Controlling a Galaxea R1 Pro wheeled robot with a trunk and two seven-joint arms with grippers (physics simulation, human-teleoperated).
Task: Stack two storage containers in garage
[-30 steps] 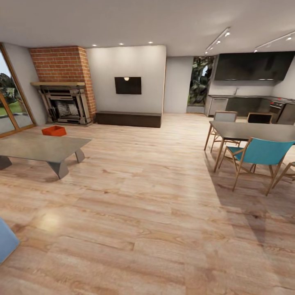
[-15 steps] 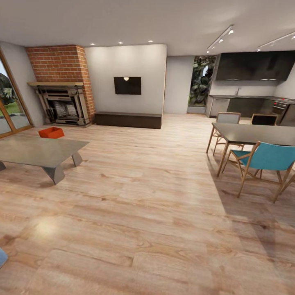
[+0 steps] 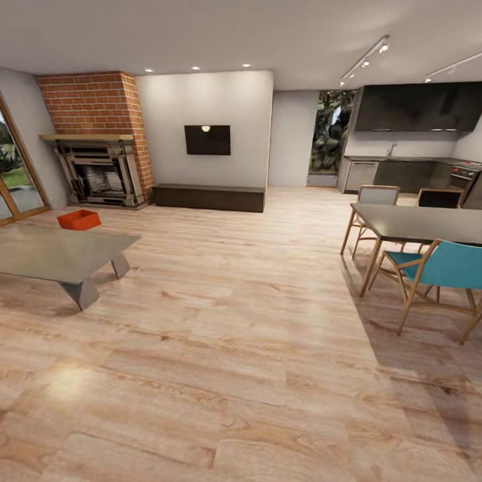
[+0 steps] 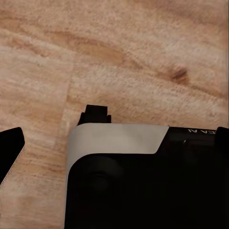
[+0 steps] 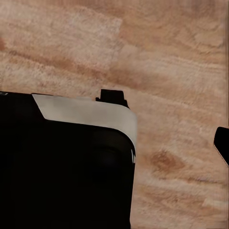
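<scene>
One red-orange storage container [image 3: 78,219] sits on the light wood-plank floor of the living room, at the far left in the head view. It is beyond the grey coffee table [image 3: 57,253] and in front of the brick fireplace [image 3: 97,175]. In the left wrist view a dark fingertip [image 4: 10,153] shows at the picture's edge, over bare planks beside my black-and-white body [image 4: 143,181]. The right wrist view has a similar dark tip [image 5: 222,143] beside my body [image 5: 62,167]. Nothing is seen held, and the jaws' spacing is hidden.
A dining table [image 3: 418,224] with a teal chair [image 3: 445,268] and other chairs stands at the right, with a dark kitchen behind. A low dark bench [image 3: 209,197] lies under the wall screen. Garden doors [image 3: 17,187] are at the far left. A wide stretch of plank floor [image 3: 234,321] runs ahead.
The whole head view has shifted as the camera moved: the coffee table and container slid left, and the blue sofa corner left the lower left. Nothing in the room itself moved.
</scene>
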